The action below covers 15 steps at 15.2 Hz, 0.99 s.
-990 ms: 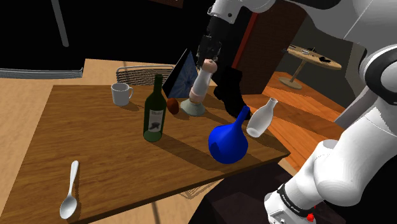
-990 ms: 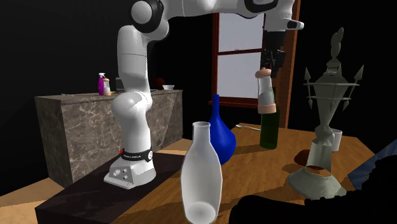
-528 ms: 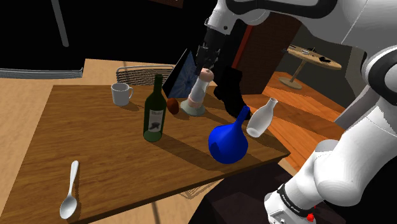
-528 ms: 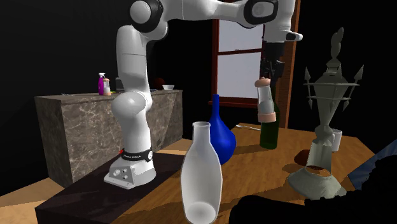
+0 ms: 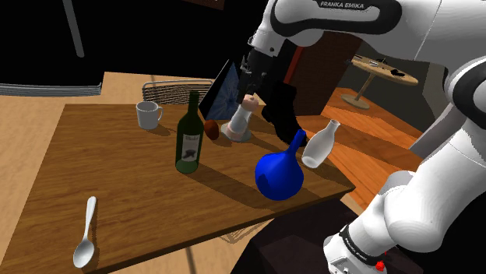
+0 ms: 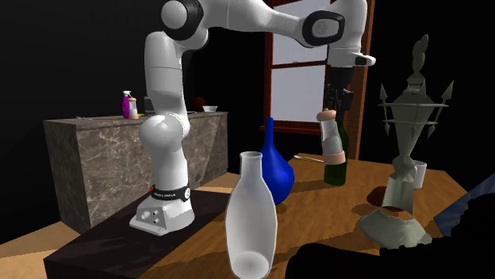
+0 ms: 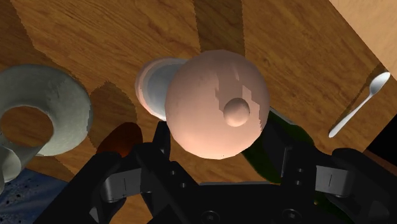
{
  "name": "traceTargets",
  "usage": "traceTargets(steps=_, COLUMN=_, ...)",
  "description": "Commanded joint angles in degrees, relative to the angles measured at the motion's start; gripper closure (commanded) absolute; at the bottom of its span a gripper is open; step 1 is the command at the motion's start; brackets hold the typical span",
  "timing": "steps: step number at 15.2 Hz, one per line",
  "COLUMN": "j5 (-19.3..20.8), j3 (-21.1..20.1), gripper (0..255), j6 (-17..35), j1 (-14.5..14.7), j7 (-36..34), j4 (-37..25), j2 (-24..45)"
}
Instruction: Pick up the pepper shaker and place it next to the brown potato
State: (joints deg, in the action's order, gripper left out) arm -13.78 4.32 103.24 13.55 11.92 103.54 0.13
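While the black gripper (image 5: 251,90) pinches its pink domed cap from both sides, the pepper shaker (image 5: 241,121) is close to the table's (image 5: 132,183) far edge. Its white body slants down from the cap toward the brown potato (image 5: 211,128). Whether its base rests on the wood or hangs just above it cannot be told.

In the wrist view the two fingers (image 7: 160,135) press against the cap's opposite sides, and the shaker's white base shows past the cap.

The potato lies just beside the shaker's base, on the shoulder view's left. A grey ornament (image 6: 403,158) stands close behind the shaker at the far edge, and its ring-shaped foot appears beside the potato in the wrist view.

A green wine bottle (image 5: 188,138) stands upright on the potato's other side, nearer the table's middle. A white mug (image 5: 148,114) sits by the far edge, further toward the shoulder view's left.

A blue vase (image 5: 279,174) with a narrow neck and a white bottle (image 5: 320,145) stand near the table's edge at the shoulder view's right. A white spoon (image 5: 85,234) lies well apart from everything else, by the near edge toward the shoulder view's left corner.

The white arm (image 6: 170,119) arches over the table from its stand.
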Motion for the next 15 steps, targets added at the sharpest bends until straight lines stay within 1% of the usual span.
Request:
traceTargets(steps=1, j5=-0.11, j3=-0.1, gripper=255, j6=1.61, j1=0.1, j7=0.19, j4=1.4, j2=0.17)
traceTargets(steps=15, j5=-1.2, j3=-0.29, gripper=255, j6=11.7, j1=0.29, j7=2.61, j4=9.82, j2=2.09)
